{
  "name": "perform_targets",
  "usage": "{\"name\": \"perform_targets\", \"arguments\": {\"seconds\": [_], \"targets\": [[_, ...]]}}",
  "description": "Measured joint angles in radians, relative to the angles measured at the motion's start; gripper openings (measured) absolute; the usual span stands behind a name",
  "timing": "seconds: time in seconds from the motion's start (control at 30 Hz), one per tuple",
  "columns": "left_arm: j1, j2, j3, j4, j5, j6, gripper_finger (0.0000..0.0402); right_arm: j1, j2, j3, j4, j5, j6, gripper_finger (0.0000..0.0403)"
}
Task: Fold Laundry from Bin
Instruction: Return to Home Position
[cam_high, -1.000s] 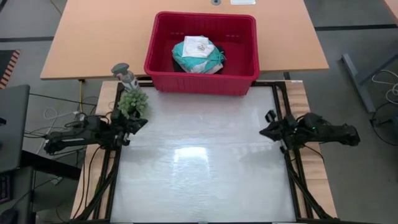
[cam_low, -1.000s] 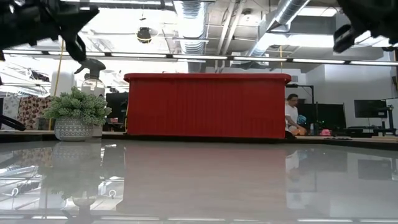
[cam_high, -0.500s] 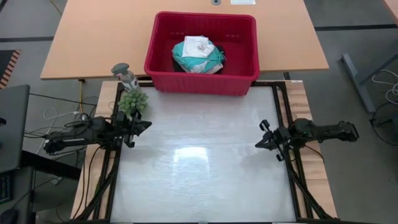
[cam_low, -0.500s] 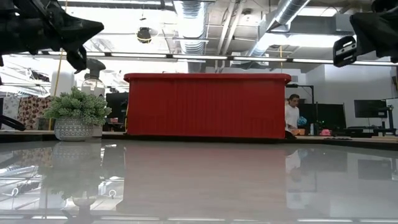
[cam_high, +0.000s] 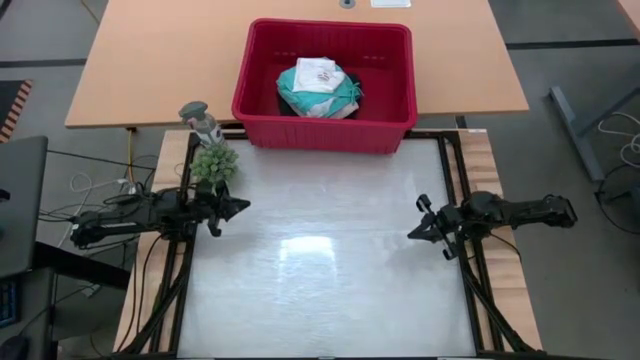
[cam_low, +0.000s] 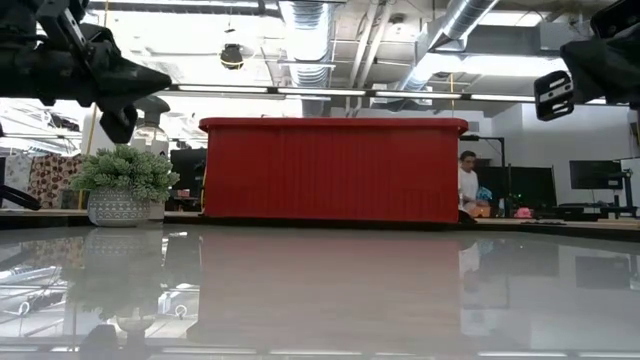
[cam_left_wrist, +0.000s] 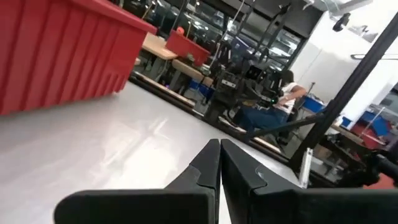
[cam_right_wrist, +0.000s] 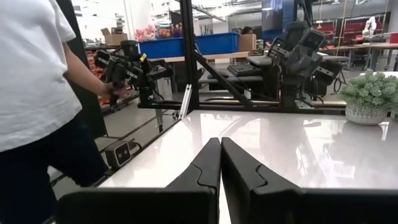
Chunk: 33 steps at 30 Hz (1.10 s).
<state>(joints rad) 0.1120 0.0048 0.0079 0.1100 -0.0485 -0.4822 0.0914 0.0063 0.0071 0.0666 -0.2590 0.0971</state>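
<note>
Left gripper (cam_high: 241, 205), right gripper (cam_high: 413, 233) edged inward, both pressed together; only high view shows laundry (cam_high: 318, 88) inside bin (cam_high: 325, 134).

Probably a robotics lab: exposed ceiling ducts (cam_low: 310, 40), monitors (cam_low: 595, 178), workbenches (cam_left_wrist: 158, 53) behind.
</note>
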Motion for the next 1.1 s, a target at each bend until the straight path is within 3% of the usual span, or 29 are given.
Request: {"name": "perform_targets", "arguments": {"seconds": [0.37,1.1], "targets": [[0.0,0.007,0.0,-0.068,0.093,0.303,0.0,0.0,0.0,-0.001,-0.008,0.001,0.0,0.004],[0.0,0.008,-0.001,-0.075,0.063,0.302,0.0,0.0,0.0,-0.002,-0.013,-0.001,0.0,0.004]]}}
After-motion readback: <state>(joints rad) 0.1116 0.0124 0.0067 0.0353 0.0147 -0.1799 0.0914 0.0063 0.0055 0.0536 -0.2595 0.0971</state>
